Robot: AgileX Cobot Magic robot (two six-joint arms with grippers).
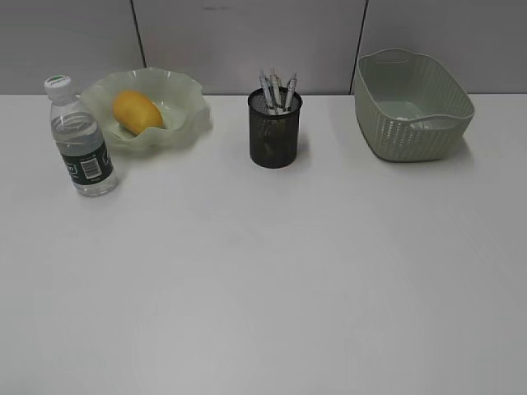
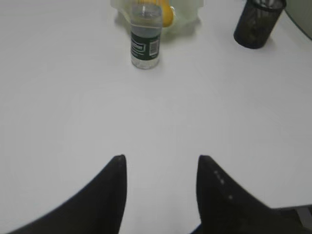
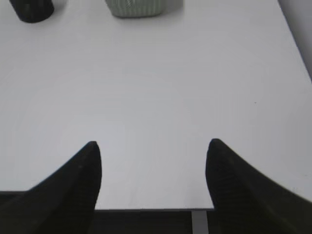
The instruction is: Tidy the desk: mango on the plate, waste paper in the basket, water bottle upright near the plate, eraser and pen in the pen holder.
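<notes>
Upper left, the bottle (image 1: 80, 138) stands upright beside the plate (image 1: 185, 107) holding the mango (image 1: 137, 110), as tidying requires; both pincers, left gripper (image 2: 161, 168) and right gripper (image 3: 153, 156), gape empty.

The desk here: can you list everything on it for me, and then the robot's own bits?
desk: one, white, fills the view
water bottle: one, clear with dark green label, upright at far left, in front of the plate
plate: one, pale green, wavy rim, back left
mango: one, yellow-orange, on the plate
pen holder: one, black mesh, back centre
pens: several, pale, standing in the pen holder
basket: one, pale green, back right
left gripper: black jaws apart, holding nothing
right gripper: black jaws apart, holding nothing
</notes>
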